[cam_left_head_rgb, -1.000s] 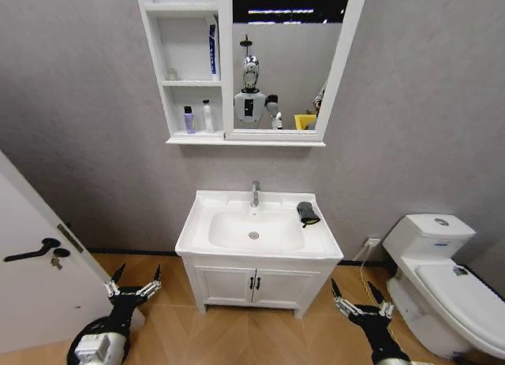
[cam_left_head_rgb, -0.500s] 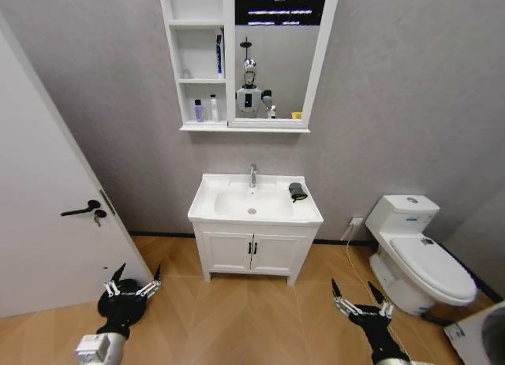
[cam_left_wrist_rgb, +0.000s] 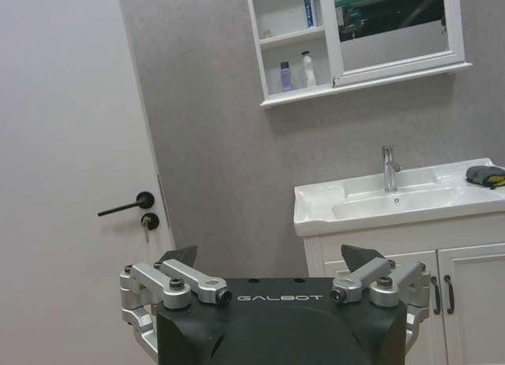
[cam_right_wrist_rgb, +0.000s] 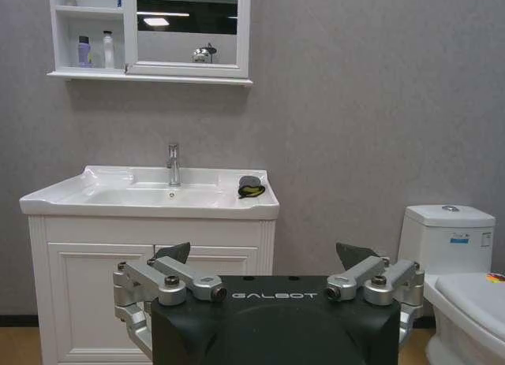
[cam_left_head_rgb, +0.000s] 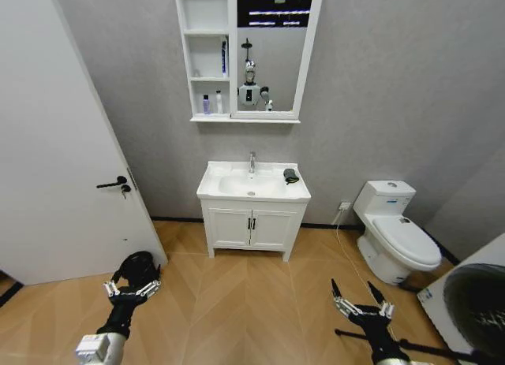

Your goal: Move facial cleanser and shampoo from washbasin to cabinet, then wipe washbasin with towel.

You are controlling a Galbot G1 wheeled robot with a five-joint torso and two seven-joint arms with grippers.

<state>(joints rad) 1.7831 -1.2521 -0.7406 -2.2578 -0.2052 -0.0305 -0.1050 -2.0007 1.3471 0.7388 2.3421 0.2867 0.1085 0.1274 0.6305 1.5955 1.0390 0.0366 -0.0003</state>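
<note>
Head view: the left claw and right claw hang low over the wood floor, fingers spread wide, holding and touching nothing. Well ahead, the small dark grey towel lies on the white ceramic washbasin, right of the chrome faucet. Two small bottles stand in the tall white cabinet's lowest compartment.
</note>
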